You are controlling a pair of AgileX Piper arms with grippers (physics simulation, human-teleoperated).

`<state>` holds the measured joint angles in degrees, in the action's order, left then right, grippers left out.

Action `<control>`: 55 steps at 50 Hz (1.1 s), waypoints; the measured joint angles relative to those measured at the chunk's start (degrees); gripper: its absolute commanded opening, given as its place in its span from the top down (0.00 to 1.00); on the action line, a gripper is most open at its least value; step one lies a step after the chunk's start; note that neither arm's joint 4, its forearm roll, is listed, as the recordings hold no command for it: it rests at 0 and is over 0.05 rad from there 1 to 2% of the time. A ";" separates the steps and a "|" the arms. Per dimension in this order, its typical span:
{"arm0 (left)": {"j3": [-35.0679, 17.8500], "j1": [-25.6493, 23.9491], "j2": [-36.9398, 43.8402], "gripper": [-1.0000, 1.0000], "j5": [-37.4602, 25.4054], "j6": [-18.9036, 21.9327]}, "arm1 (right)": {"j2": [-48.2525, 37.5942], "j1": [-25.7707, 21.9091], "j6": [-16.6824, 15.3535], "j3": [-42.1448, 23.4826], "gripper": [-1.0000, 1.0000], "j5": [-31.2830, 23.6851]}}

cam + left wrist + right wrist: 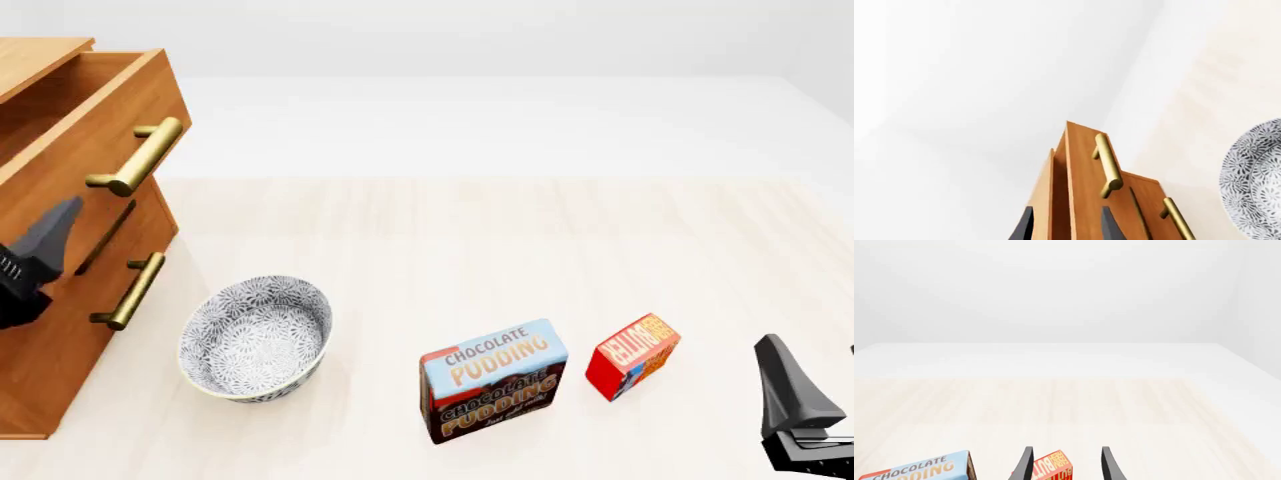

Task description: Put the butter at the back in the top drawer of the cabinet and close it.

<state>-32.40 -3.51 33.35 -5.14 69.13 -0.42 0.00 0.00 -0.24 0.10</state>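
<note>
The butter is a small red box with an orange label, standing on the table right of the pudding box. In the right wrist view the butter shows between my fingertips, still ahead of them. My right gripper is open and empty, near the front right, apart from the butter. The cabinet stands at the far left. Its top drawer is pulled out, brass handle forward. My left gripper is open just below that handle. In the left wrist view the drawer front runs between my fingers.
A patterned grey bowl sits right of the cabinet, also in the left wrist view. The blue-and-brown Chocolate Pudding box stands between bowl and butter. The middle drawer's handle is right of my left gripper.
</note>
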 measured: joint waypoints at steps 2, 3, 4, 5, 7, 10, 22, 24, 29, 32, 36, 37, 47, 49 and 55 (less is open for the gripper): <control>-0.75 0.14 -2.27 0.00 -2.50 -0.37 | 0.00 0.00 0.00 0.00 0.00 0.00; -1.09 0.21 -3.26 0.00 -3.61 -0.54 | 0.00 0.00 0.00 0.00 0.00 0.00; -1.41 0.29 -4.18 0.00 -4.65 -0.71 | 0.00 0.00 0.00 0.00 0.00 0.00; -1.71 0.37 -5.04 0.00 -5.63 -0.86 | 0.00 0.00 0.00 0.00 0.00 0.00; -2.23 0.54 -6.61 0.00 -7.41 -1.13 | 0.00 0.00 0.00 0.00 0.00 0.00; -3.00 0.80 -8.61 0.00 -9.79 -1.52 | 0.00 0.00 0.00 0.00 0.00 0.00; -7.78 1.90 -12.13 0.00 -18.44 -4.70 | 0.00 0.00 0.00 0.00 0.00 0.00; -8.84 1.85 -11.95 0.00 -19.79 -5.60 | 0.00 0.00 0.00 0.00 0.00 0.00; -11.77 1.75 -11.06 0.00 -22.89 -7.90 | 0.00 0.00 0.00 0.00 0.00 0.00; -13.46 1.61 -10.35 0.00 -24.41 -9.20 | 0.00 0.00 0.00 0.00 0.00 0.00; -16.01 1.34 -8.92 0.00 -26.59 -11.28 | 0.00 0.00 0.00 0.00 0.00 0.00; -16.71 1.29 -8.50 0.00 -27.17 -11.87 | 0.00 0.00 0.00 0.00 0.00 0.00; -23.77 0.86 -2.54 0.00 -32.96 -18.78 | 0.00 0.00 0.00 0.00 0.00 0.00; -25.36 0.81 -1.04 0.00 -34.11 -20.41 | 0.00 0.00 0.00 0.00 0.00 0.00; -29.92 0.94 3.92 0.00 -37.61 -25.57 | 0.00 0.00 0.00 0.00 0.00 0.00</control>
<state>-62.31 -2.57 37.26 -42.75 43.56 -0.42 0.00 0.00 -0.24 0.10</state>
